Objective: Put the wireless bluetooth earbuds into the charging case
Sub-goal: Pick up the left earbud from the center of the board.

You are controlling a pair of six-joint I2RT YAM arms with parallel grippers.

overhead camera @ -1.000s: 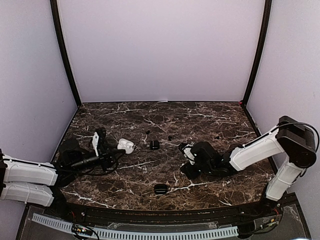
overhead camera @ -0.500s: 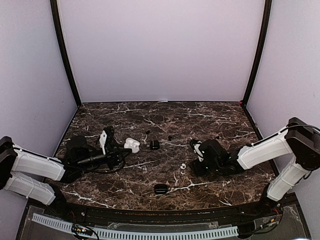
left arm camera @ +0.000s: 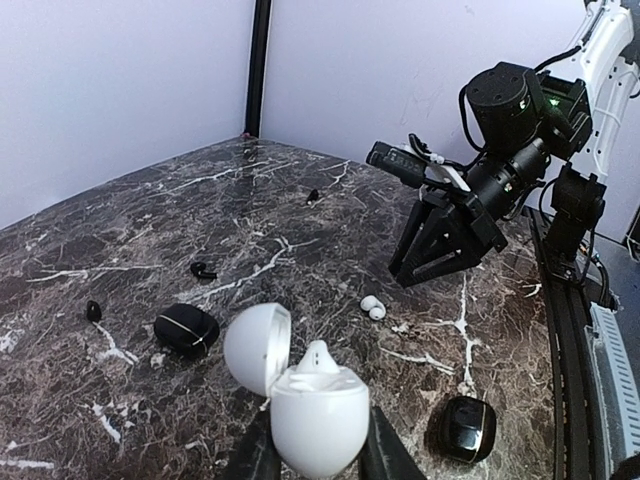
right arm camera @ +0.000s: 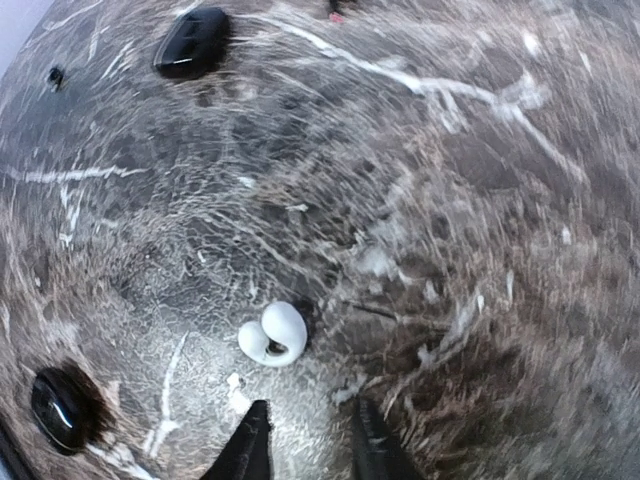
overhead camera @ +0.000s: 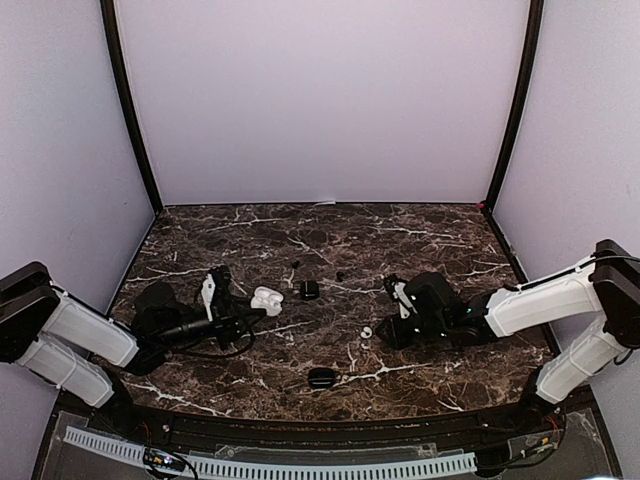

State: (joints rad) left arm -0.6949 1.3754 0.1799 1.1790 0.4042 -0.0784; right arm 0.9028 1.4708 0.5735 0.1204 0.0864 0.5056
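The left gripper (left arm camera: 318,455) clamps the white charging case (left arm camera: 312,412) from both sides, lid (left arm camera: 257,345) tipped open. 1 seated white earbud (left arm camera: 318,355) stands in its well. 1 loose white earbud (right arm camera: 273,335) lies on the marble table (overhead camera: 440,240), just ahead of the right gripper (right arm camera: 305,450). That gripper's fingers stand a narrow gap apart with nothing between them.

Cases: 3, namely 1 white and 2 closed black cases (left arm camera: 187,328) (left arm camera: 462,428), both apart from the white one. White buds: 2. The left wrist view shows 3 black earbuds (left arm camera: 203,269) (left arm camera: 93,310) (left arm camera: 313,194) scattered on the table.
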